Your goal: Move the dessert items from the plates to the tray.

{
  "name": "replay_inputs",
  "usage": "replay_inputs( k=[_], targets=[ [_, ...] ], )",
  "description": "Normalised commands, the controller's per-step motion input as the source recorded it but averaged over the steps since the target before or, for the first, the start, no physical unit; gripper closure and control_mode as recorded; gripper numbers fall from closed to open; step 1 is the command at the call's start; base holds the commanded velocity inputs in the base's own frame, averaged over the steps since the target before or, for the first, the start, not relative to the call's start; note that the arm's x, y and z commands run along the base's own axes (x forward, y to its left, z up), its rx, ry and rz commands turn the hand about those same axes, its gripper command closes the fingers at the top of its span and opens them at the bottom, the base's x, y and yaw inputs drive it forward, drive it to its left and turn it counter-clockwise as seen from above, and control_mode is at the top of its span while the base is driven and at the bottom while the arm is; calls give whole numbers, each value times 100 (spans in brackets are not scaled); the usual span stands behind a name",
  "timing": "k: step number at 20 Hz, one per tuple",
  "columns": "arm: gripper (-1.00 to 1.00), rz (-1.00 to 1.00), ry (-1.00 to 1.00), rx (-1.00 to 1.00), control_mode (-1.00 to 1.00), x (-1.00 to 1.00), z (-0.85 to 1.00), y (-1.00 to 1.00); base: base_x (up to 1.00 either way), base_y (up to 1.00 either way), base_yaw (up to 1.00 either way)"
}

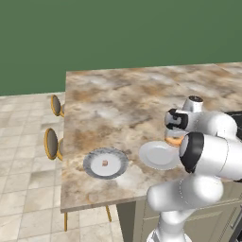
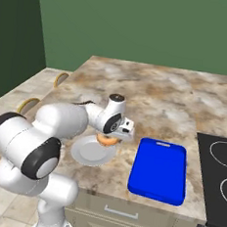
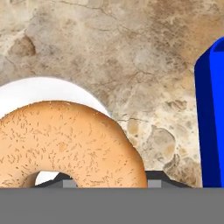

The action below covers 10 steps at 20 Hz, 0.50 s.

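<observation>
My gripper (image 2: 109,136) is shut on the orange-brown ring donut (image 2: 107,140), holding it just above the right rim of the plain light plate (image 2: 91,151). In the hand view the donut (image 3: 65,140) looms large over that plate (image 3: 39,87), and the blue tray (image 3: 212,118) stands at the right edge. The tray (image 2: 160,170) lies right of the plate, near the counter's front edge. Further left sits the dark-rimmed plate (image 1: 97,158) with the small brownish morsel (image 1: 105,163) at its white centre.
The marble counter (image 1: 123,99) stretches far back behind the plates. A black stovetop (image 2: 217,179) lies right of the tray. Two round stools (image 1: 52,142) stand by the counter's left edge, over a tiled floor.
</observation>
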Motion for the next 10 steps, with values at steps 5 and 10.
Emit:
replay_inputs(
  k=[5, 10],
  targets=[
    [100, 0, 8, 0, -100, 33, 14, -78, 0, 0, 0],
    [100, 0, 9, 0, -100, 32, 12, -90, 0, 0, 0]
  ],
)
